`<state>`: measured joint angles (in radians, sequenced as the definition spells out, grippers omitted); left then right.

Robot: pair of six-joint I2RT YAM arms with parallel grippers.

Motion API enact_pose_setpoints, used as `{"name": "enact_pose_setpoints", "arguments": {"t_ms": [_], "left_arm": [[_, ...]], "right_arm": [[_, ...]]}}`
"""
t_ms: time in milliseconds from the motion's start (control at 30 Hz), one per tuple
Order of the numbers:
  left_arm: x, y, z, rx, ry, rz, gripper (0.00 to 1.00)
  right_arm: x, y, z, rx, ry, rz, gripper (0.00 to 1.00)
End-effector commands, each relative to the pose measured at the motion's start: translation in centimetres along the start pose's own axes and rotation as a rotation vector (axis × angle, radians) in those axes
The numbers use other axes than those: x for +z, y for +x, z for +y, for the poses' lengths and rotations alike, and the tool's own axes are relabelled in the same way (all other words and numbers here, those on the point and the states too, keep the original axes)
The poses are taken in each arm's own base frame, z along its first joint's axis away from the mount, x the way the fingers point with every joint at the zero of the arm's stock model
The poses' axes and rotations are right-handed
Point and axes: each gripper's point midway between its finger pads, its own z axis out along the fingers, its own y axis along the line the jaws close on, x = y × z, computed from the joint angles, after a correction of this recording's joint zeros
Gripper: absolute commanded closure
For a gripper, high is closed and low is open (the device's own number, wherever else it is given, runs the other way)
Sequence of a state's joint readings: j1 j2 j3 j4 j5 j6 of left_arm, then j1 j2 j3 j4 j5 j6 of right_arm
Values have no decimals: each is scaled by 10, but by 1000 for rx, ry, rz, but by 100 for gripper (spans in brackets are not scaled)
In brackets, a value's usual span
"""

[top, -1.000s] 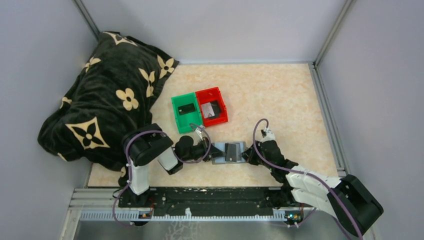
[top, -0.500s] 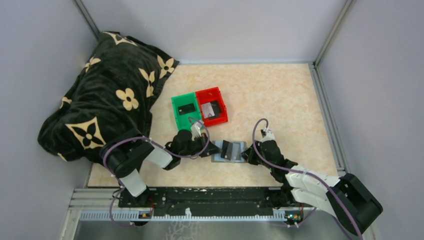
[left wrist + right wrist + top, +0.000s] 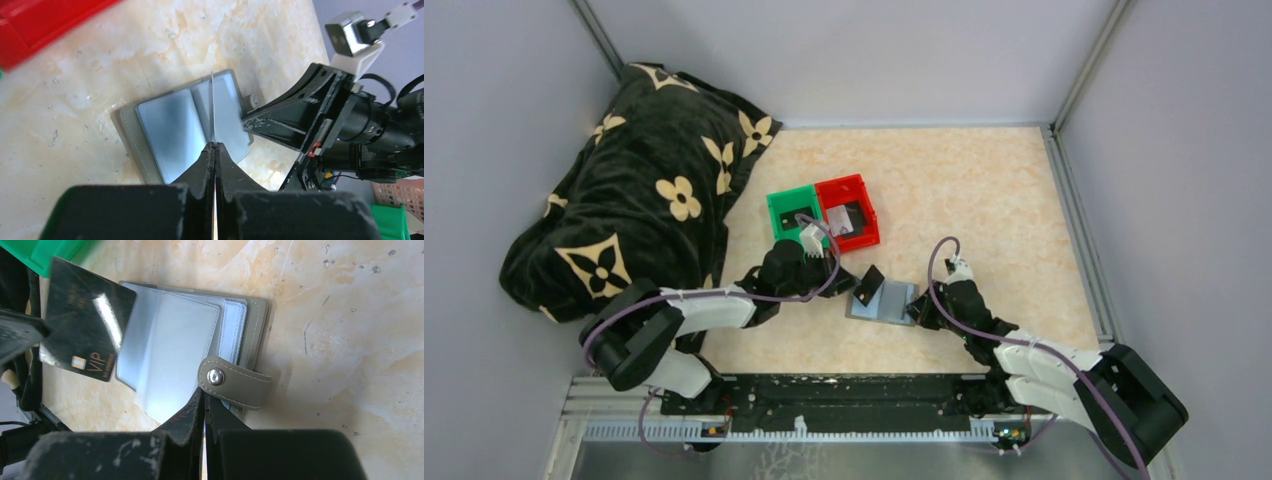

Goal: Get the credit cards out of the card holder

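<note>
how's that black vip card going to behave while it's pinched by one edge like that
Probably stiff: the thin black VIP credit card stands straight out of the left end effector with no sag. Likely light, since an edge pinch carries it. Its glossy face shows glare, so it may slip or pivot if bumped.

Hidden and cropped items
Left wrist view: credit card edge-on, face hidden; red bin cropped. Right wrist view: green bin cropped; right gripper covers the near edge of the card holder.
</note>
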<state>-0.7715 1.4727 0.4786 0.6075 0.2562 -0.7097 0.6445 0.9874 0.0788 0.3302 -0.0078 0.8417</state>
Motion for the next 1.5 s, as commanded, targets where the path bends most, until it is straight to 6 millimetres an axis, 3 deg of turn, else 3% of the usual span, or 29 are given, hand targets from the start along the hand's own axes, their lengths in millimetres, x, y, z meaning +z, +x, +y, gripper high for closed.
{"name": "enact_pose_setpoints", "arguments": {"t_ms": [0, 200, 433, 800, 1200, 1467], "left_arm": [[-7, -21, -8, 70, -5, -33, 100], [-20, -46, -9, 56, -28, -111, 100], [-32, -121, -6, 91, -194, -361, 100], [-7, -195, 36, -15, -489, -603, 100], [38, -211, 66, -161, -546, -703, 100], [62, -199, 86, -248, -568, -684, 100]], "right_arm": [[-3, 23, -30, -20, 104, 78, 100], [-3, 23, -30, -20, 100, 80, 100], [-2, 22, -28, -15, 94, 73, 100], [-1, 19, -21, -16, 77, 75, 100], [-3, 22, -20, -11, 63, 84, 100], [-7, 18, -22, -15, 77, 65, 100]]}}
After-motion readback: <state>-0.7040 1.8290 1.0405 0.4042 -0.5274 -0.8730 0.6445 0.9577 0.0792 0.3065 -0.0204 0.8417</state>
